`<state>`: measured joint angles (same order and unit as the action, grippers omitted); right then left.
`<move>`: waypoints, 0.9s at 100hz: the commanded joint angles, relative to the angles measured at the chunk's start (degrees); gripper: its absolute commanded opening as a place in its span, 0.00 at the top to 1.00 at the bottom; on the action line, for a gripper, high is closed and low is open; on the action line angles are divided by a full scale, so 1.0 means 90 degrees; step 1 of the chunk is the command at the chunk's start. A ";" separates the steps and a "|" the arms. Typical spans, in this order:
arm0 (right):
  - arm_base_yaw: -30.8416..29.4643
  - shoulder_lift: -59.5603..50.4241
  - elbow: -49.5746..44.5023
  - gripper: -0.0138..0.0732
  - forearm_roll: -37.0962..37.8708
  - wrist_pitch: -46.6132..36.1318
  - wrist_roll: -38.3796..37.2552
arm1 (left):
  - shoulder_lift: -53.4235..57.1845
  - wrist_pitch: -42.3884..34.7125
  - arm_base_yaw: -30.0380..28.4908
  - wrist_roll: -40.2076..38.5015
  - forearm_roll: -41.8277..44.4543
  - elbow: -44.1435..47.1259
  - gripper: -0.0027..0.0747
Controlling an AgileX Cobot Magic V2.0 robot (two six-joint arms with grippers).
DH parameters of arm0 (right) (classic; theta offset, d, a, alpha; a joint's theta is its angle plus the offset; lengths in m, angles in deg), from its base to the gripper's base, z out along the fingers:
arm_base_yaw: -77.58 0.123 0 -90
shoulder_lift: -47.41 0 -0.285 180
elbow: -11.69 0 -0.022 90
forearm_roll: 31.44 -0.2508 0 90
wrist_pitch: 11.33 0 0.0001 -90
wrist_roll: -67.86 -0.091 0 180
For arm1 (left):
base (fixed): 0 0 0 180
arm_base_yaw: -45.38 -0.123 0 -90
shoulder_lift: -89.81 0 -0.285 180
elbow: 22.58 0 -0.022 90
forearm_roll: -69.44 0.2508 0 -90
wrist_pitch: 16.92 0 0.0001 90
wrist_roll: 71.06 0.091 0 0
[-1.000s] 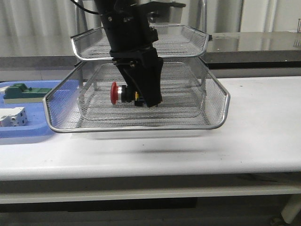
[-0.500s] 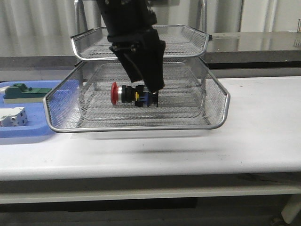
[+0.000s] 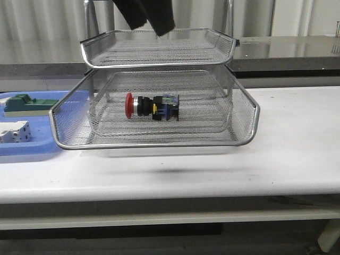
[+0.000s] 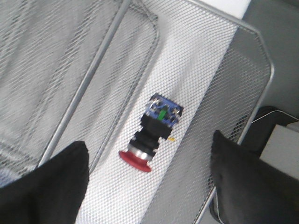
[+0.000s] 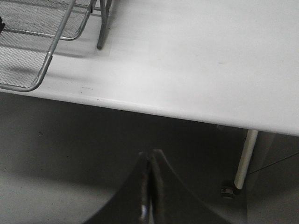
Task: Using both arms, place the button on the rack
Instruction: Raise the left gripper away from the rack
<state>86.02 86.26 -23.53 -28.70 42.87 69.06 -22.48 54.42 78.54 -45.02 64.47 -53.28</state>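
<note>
The button [image 3: 152,107] is now seen lying on its side on the mesh floor of the lower visible tier of the rack [image 3: 159,143], red head toward the blue tray [image 3: 29,149], rear block toward the right, with nothing touching it. A second ago it was covered by the left pincer [image 4: 148,179] down inside that tier; half a second ago the pincer had been lifted just clear; now only 2 dark finger ends are left at the top edge of the front view, above the upper tier. The button has not shifted between these frames, so the release is judged clean and the placing itself done; what is left is probably only retraction of the arms. In the left wrist view the left pincer is spread wide, 1 finger at each lower corner, the button well below and between them, nothing gripped. The right pincer [image 5: 149,186] is pressed together, empty, parked off the tabletop [image 5: 196,60] edge. Hidden or unclear: a 3rd tier cannot be confirmed, since the front view shows only 2 trays and the posts are cut off at the top; the left arm body is out of frame; the right arm is absent from the front view; the white part [image 3: 13,132] on the blue tray is cropped at the left edge.
</note>
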 commanded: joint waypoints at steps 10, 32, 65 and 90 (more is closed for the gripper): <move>0.0001 0.0013 0.0197 0.92 0.0020 -0.0405 0.0017 | 0.0975 0.0189 -0.0072 -0.0551 0.0795 0.0422 0.30; 0.0001 0.0013 0.0197 0.92 0.0020 -0.0405 0.0017 | 0.1929 -0.0071 -0.0639 -0.0766 0.0738 0.1226 0.30; 0.0001 0.0013 0.0197 0.92 0.0020 -0.0405 0.0017 | 0.3741 -0.1599 -0.1937 -0.1389 0.0722 0.2963 0.30; 0.0001 0.0013 0.0197 0.92 0.0020 -0.0405 0.0017 | 0.5290 -0.3177 -0.2756 -0.1712 0.0681 0.4717 0.30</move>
<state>86.02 86.26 -23.53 -28.70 42.87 69.06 19.86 34.89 55.45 -58.93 71.09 -14.36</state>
